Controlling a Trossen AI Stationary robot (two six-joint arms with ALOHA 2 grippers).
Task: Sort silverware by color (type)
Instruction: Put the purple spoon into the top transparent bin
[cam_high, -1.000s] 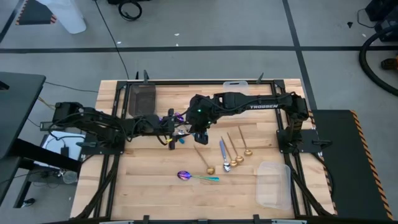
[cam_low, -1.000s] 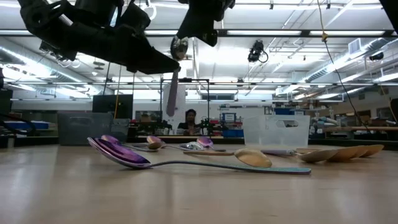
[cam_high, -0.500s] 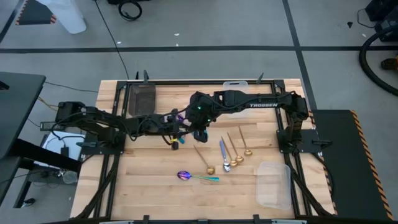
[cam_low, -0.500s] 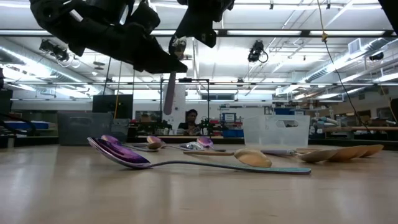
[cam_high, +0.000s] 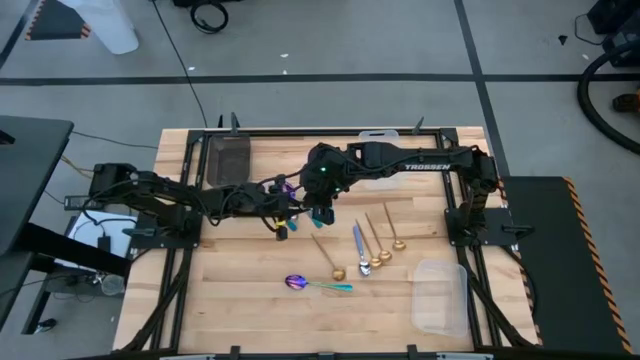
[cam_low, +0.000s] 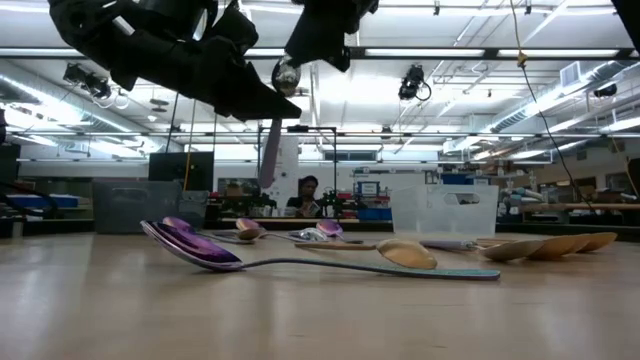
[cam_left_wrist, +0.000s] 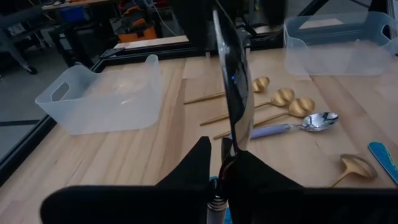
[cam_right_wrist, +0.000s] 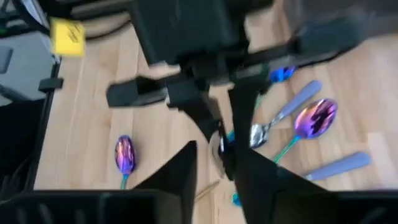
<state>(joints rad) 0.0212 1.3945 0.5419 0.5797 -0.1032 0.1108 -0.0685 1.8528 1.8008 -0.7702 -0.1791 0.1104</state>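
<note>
The pale wooden plank counter (cam_high: 250, 310) stands on a grey concrete floor (cam_high: 330, 40) crossed by dark tape lines (cam_high: 300, 77), with black coiled cables (cam_high: 208, 14) lying at its far edge. Beyond the counter, a large workshop hall extends under an open ceiling with rows of bright strip lights (cam_low: 440, 52) and a hanging black camera unit (cam_low: 411, 83). A person (cam_low: 304, 192) sits among cluttered distant workbenches (cam_low: 560, 208).

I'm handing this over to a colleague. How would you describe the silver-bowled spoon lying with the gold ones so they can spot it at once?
On the wooden table, find the empty clear bin at the front right corner. Just to its left lies a short row of gold spoons. The silver-bowled spoon lies among them, the only one there with a lavender-blue handle.
</note>
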